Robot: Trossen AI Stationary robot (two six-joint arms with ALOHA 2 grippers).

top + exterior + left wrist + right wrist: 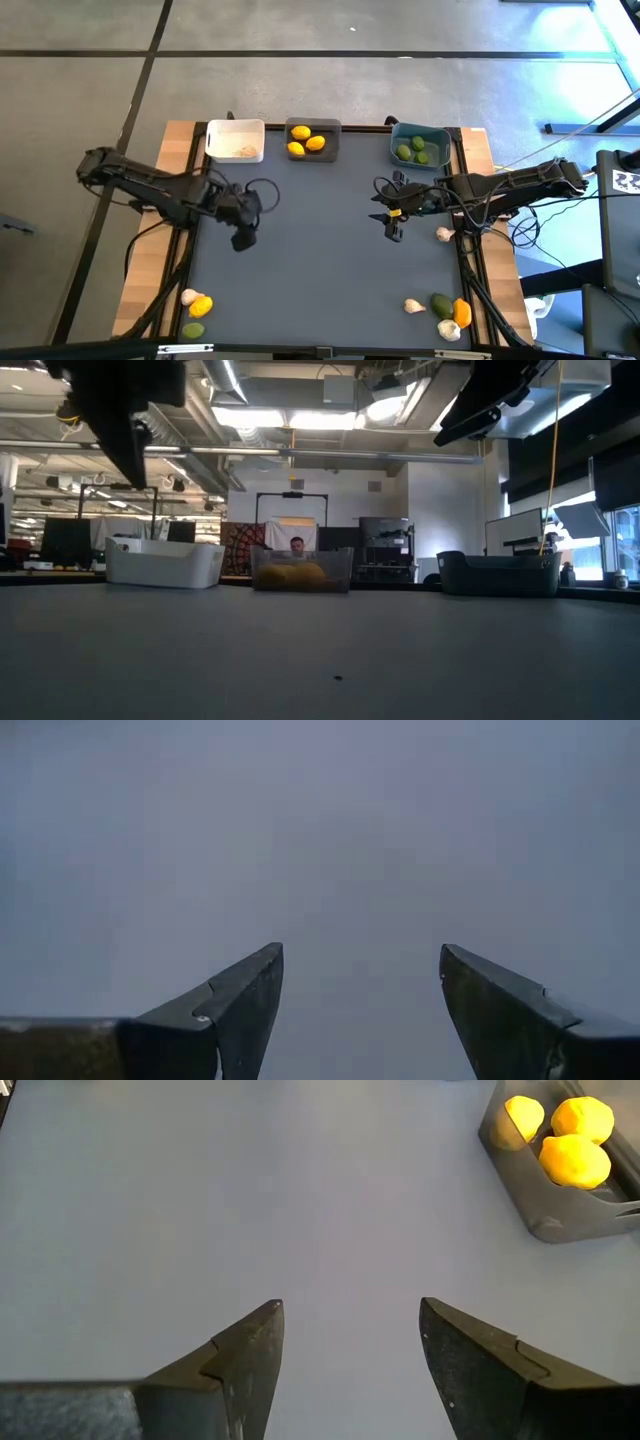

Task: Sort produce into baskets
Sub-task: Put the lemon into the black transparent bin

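Three baskets stand in a row at the table's far edge. The white basket [235,140] holds a whitish bulb, the dark grey basket [313,141] [560,1175] holds yellow fruits [574,1160], and the teal basket [419,146] holds green fruits. Loose produce lies at the near left corner [198,308] and the near right corner [443,312]. One whitish bulb [443,235] lies beside my right arm. My left gripper [243,238] [360,960] hangs open over bare mat left of centre. My right gripper [390,215] [350,1315] stands open right of centre, holding nothing.
The dark mat [320,260] between the two grippers is bare. Wooden table margins [150,290] run along both sides. Cables trail by the right arm [510,215]. In the low view both arms hang from above, over the baskets [302,570].
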